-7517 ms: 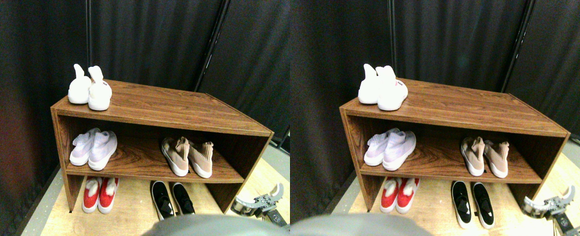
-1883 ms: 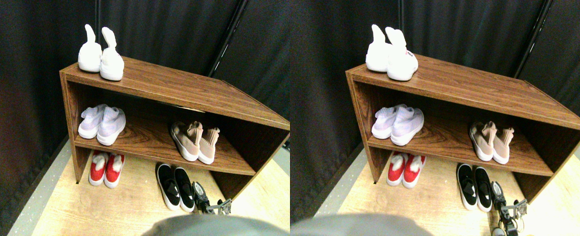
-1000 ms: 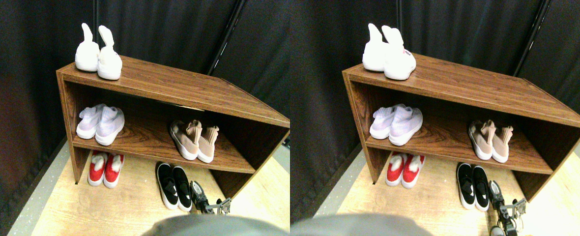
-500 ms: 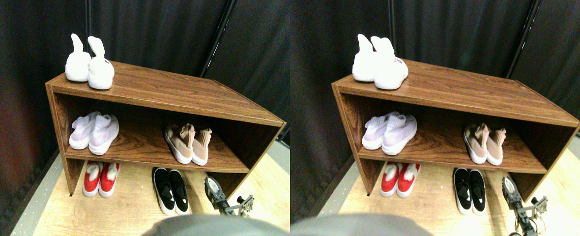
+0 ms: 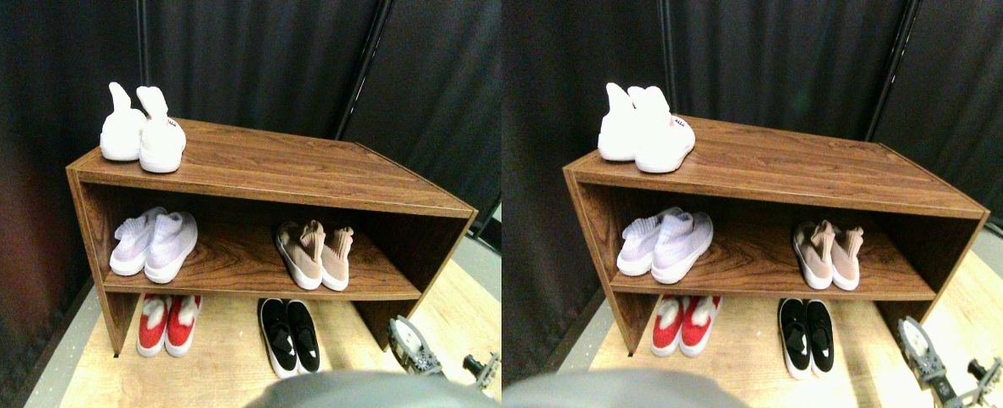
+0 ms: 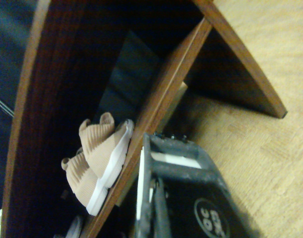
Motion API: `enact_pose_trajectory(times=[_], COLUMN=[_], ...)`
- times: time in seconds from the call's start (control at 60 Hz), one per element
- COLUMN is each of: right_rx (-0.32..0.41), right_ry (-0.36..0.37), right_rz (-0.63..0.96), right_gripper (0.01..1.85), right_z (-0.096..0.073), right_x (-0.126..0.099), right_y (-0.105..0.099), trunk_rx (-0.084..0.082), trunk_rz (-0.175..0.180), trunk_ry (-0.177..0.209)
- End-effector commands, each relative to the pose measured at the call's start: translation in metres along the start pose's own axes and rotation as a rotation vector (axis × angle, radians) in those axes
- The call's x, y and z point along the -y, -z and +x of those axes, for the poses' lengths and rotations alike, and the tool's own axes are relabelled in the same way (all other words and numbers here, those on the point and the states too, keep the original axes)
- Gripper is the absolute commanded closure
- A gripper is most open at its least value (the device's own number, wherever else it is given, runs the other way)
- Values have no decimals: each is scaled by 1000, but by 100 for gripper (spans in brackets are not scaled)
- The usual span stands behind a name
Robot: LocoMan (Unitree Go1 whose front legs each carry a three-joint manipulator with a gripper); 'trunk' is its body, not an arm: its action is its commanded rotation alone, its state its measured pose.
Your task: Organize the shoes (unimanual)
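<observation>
Stereo view takes in the whole rack (image 5: 238, 183): white shoes (image 5: 140, 136) at upper left on top, lavender shoes (image 5: 155, 245) and pink shoes (image 5: 314, 253) on the middle shelf, red shoes (image 5: 168, 323) and black shoes (image 5: 291, 336) on the floor (image 5: 221, 357) below. The gripper (image 5: 412, 347) sits at lower right, apart from the black pair; whether it is released or clenched cannot be told. Wrist view shows the pink shoes (image 6: 99, 158) beyond the shelf edge and, at lower left, bits of other shoes. A second ago the gripper sat just beside the black pair.
</observation>
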Motion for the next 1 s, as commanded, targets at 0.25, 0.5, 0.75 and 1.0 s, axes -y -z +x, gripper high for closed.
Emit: enact_pose_trajectory(times=[0.25, 0.5, 0.75, 1.0], right_rx=[-32, -49, -74, -96], right_ry=[-242, -284, -344, -360], right_rz=[-84, -69, -56, -46], right_gripper=[180, 180, 180, 180], right_z=[-31, -32, -28, -22], right_x=[-57, -73, -89, -96], right_y=[-6, 0, 15, 27], trunk_rx=[55, 83, 113, 116], trunk_rz=[0, -1, -16, -27], trunk_ry=[2, -10, -28, -42])
